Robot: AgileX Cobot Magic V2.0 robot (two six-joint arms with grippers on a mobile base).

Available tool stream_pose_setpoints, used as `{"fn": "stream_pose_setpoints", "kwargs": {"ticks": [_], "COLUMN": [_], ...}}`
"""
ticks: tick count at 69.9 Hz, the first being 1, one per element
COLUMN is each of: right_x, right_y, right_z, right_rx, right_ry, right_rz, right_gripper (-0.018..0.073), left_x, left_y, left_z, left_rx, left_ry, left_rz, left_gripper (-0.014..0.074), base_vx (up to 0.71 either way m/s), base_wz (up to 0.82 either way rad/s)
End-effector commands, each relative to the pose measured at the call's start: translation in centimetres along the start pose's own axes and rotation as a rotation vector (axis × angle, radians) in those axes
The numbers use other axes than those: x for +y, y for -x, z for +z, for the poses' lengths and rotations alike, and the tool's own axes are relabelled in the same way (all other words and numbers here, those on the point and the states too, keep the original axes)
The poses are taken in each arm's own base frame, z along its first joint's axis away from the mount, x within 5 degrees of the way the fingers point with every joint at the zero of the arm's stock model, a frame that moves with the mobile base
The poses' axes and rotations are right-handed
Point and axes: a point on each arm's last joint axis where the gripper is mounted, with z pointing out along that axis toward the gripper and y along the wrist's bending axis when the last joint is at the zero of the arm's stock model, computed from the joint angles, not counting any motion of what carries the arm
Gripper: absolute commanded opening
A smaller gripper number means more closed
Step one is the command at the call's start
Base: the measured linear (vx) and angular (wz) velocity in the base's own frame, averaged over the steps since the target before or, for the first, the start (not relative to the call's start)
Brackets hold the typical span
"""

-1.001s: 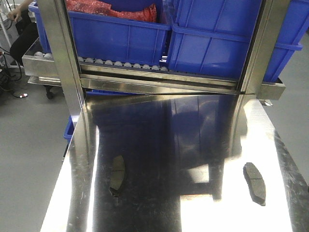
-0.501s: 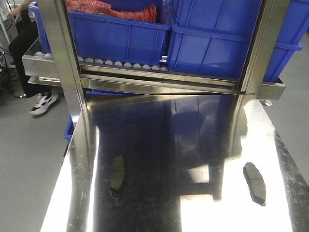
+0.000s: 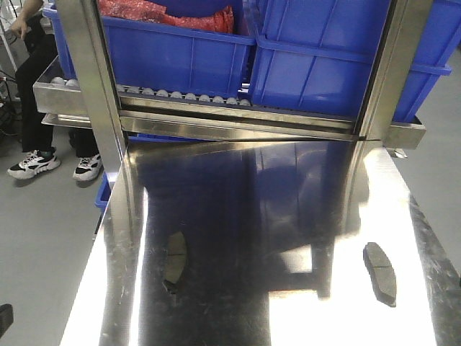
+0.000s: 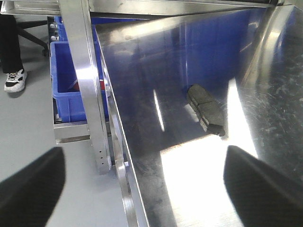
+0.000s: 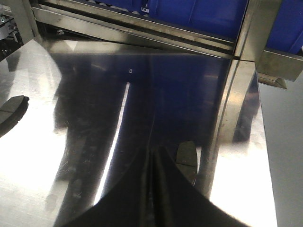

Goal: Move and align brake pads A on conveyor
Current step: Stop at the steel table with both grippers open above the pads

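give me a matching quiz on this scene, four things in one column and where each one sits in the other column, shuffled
Things:
1. left brake pad
2. right brake pad
3. blue bins
4. sneakers

Places:
a. on the steel table, right side
b. on the roller rack behind the table
c. on the floor, left of the table
d. on the table, left side

Pairs: 1-d, 2-a, 3-b, 4-c
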Motion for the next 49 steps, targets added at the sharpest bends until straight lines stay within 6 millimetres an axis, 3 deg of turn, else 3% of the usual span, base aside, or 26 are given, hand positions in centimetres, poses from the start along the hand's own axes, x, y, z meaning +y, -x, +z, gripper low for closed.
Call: {"fn": "stream_pose_setpoints", "kwargs": {"ticks": [1,26,40,49], "right_x": [-0.1,-0.1,-0.1,-0.1], "right_y": [1.4,1.4,1.4,1.4], "right_z": [-0.3,-0.3,-0.3,-0.3], "right_rx": [-0.089,-0.089,-0.089,-0.087], "right_ry": [-0.011,-0.011,-0.011,-0.010], "right_rz": [-0.009,-0.009,-0.009,-0.009], "right_gripper": [-0.0003,-0.0003,-0.0003,-0.0003], "left_x": [-0.1,-0.3,-0.3,-0.9], "left_y": [1.4,2.2,5.4,7.8], "left_z": [-0.3,-0.1,2.6,5.8], "left_rx": [-0.084,-0.117,-0.037,0.009], "left_ry": [-0.009,-0.025,-0.029,-0.091], "left_rz": [-0.006,-0.037,0.054,0.026], "left_gripper": [0.0729,0.0645,0.0640,0.0638], "base_vx": [0.00,0.00,0.00,0.00], "base_wz": [0.00,0.00,0.00,0.00]}}
